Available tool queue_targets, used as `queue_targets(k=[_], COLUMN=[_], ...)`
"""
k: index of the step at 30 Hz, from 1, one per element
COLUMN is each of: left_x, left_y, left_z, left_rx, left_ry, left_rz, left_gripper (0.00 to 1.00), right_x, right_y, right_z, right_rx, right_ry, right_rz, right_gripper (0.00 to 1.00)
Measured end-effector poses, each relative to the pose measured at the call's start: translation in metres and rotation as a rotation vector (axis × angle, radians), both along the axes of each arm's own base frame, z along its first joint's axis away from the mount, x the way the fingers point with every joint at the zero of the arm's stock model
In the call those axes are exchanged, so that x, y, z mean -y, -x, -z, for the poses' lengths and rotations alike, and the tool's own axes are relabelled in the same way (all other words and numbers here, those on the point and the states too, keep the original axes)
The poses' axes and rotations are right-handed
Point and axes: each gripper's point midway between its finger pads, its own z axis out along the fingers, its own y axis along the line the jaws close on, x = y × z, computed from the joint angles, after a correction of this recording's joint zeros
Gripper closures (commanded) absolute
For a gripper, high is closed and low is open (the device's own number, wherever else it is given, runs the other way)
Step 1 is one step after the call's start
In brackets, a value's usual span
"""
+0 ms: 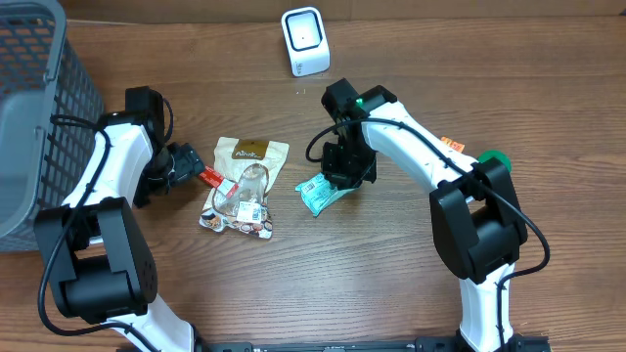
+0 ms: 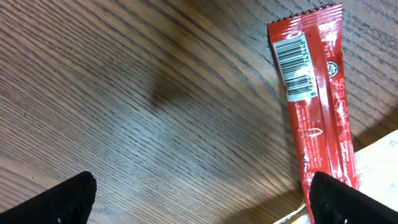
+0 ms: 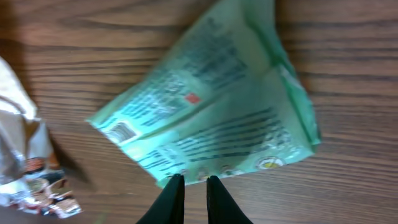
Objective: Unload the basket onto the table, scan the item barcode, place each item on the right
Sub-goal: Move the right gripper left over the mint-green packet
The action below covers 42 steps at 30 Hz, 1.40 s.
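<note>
- Upper left of the overhead view: a grey mesh basket [image 1: 24,108] sits on the wooden table [image 1: 391,293].
- Just right of the basket, the left gripper [image 1: 184,164] is low over the table. In the left wrist view it [image 2: 199,202] stands wide, with one black fingertip in each bottom corner and bare wood between them. It holds nothing.
- A red packet [image 1: 208,177] lies flat at that gripper's tip. In the left wrist view the red packet [image 2: 314,106] runs down the right side with its barcode face up near the top. The right-hand fingertip [image 2: 339,199] overlaps its lower end.
- Centre-left: a beige snack pouch, with a brown label [image 1: 251,152] at the top and a clear window below it. The red packet's far end touches this pouch.
- Top centre: a white scanner [image 1: 304,41] stands upright, well apart from everything else.
- Centre: the green packet [image 1: 320,192], the item to be scanned, lies on the table just right of the pouch, below and a little right of the scanner.
- The right gripper [image 1: 344,168] is directly over the green packet. In the right wrist view the green packet [image 3: 211,112] is blurred and tilted, with a small barcode at its left corner.
- The right gripper [image 3: 193,182] is drawn narrow, its tips above the packet's lower edge.
</note>
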Motion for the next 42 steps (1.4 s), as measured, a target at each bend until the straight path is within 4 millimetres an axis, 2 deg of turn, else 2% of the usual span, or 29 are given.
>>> queue_targets(k=[6,11,20,24,26,29,32,42], left_x=[0.0,0.0,0.0,0.0,0.0,0.0,0.0,0.0], left_y=[0.0,0.0,0.0,0.0,0.0,0.0,0.0,0.0], left_z=[0.0,0.0,0.0,0.0,0.0,0.0,0.0,0.0], left_rx=[0.0,0.0,0.0,0.0,0.0,0.0,0.0,0.0], left_ry=[0.0,0.0,0.0,0.0,0.0,0.0,0.0,0.0], left_rz=[0.0,0.0,0.0,0.0,0.0,0.0,0.0,0.0], left_gripper=[0.01,0.0,0.0,0.0,0.0,0.01,0.0,0.0], right_x=[0.012,0.015,0.015,0.01,0.002,-0.014,-0.025,-0.034], right_y=[-0.002,-0.002,-0.002,-0.004,-0.011,-0.031,-0.042,-0.009], right_z=[0.016,0.025,0.026,0.02,0.01,-0.018,-0.035,-0.022], right_rx=[0.027,0.04,0.056,0.054,0.063,0.111,0.149,0.073], right_ry=[0.063,0.08,0.068,0.047,0.018,-0.05,-0.093,-0.062], right_rz=[0.016,0.035,0.044,0.044,0.047,0.047,0.044,-0.008], right_gripper=[0.92,0.92,0.82,0.76,0.76,0.76,0.76,0.76])
